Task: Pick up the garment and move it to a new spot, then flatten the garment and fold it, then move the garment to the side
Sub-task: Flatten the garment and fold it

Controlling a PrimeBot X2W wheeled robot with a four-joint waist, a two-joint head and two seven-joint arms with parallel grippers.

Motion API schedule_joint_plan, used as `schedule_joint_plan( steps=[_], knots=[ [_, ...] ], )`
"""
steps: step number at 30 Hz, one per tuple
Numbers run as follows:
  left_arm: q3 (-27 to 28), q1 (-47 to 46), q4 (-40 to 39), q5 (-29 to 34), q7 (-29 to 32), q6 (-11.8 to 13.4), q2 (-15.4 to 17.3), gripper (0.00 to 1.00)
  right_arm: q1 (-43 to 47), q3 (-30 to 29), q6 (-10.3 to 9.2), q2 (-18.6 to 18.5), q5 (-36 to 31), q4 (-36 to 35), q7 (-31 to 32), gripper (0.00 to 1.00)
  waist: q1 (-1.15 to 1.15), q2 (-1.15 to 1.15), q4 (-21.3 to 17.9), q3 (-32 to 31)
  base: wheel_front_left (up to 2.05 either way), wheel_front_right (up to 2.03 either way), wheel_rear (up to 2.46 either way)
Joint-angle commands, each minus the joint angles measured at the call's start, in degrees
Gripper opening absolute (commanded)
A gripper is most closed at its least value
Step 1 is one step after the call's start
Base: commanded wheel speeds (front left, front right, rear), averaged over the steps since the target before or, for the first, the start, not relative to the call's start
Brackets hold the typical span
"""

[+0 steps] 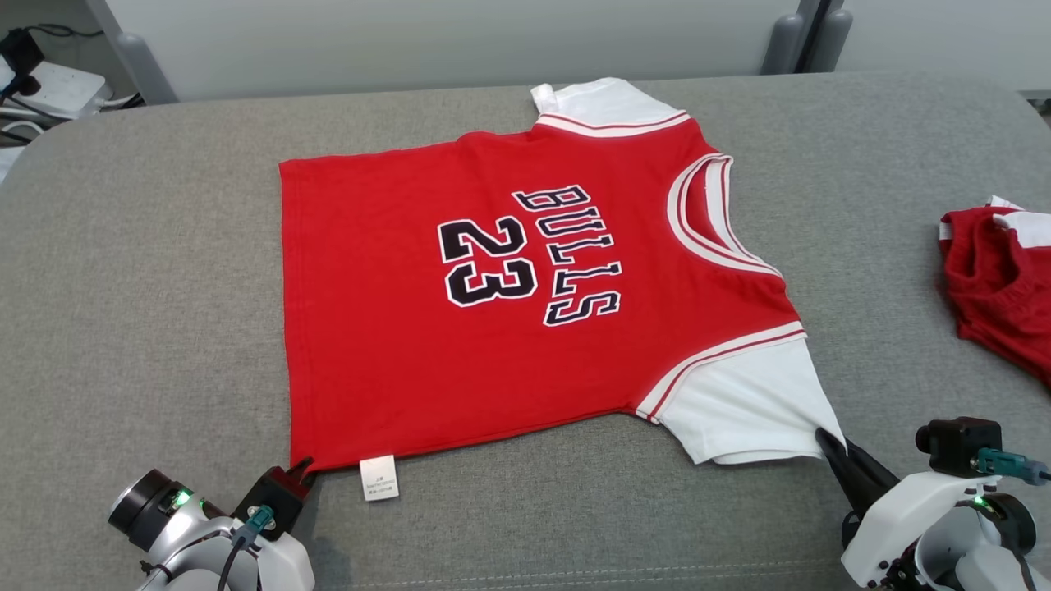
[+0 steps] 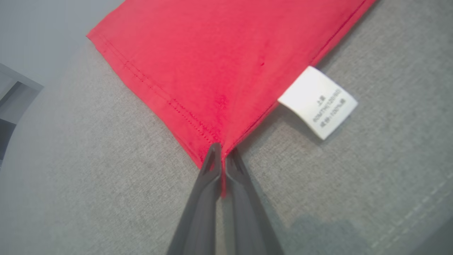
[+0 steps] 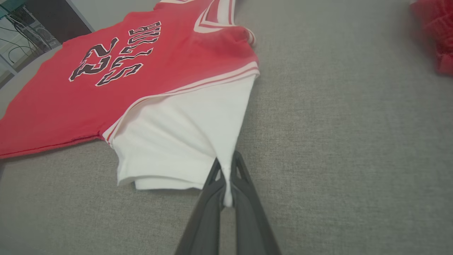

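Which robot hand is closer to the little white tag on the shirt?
Left. The left gripper pinches the red corner of the shirt, right beside the white tag. The right gripper pinches the white sleeve, much farther along the near edge.

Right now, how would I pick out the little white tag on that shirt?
Find the red jersey spread on the grey cushion. Follow its near edge to the hem corner at the left; the label sticks out just beside it. Unlike the white sleeves, it is a small printed rectangle.
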Motion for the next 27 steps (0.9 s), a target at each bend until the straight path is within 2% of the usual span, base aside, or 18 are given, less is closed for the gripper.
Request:
schedule_joint_plan(
  steps=[1,12,18,27],
  knots=[
    [1.92,-0.99,-0.32,-0.77,-0.27,0.64,2.21,0.00,0.87,1.60,-0.25,-2.33,1.66,-2.83,1.16,0.00,0.00,0.00,-0.45,-0.60,0.00,0.00,0.00],
    [2.24,0.08,1.32,-2.22,-0.27,1.01,2.72,0.00,3.79,9.37,-0.25,-10.62,11.98,-15.41,13.90,0.00,0.00,0.00,-2.11,-3.37,0.00,0.00,0.00],
    [2.28,0.83,2.25,-2.69,-0.27,1.13,3.24,0.00,5.06,11.54,-0.25,-13.18,15.85,-19.21,20.21,0.00,0.00,0.00,-2.08,-5.02,0.00,0.00,0.00],
    [2.22,1.66,3.84,-3.33,-0.27,0.71,4.80,0.00,7.65,11.28,-0.25,-15.47,19.45,-23.44,27.15,0.00,0.00,0.00,-0.67,-6.82,0.00,0.00,0.00]
  ],
)
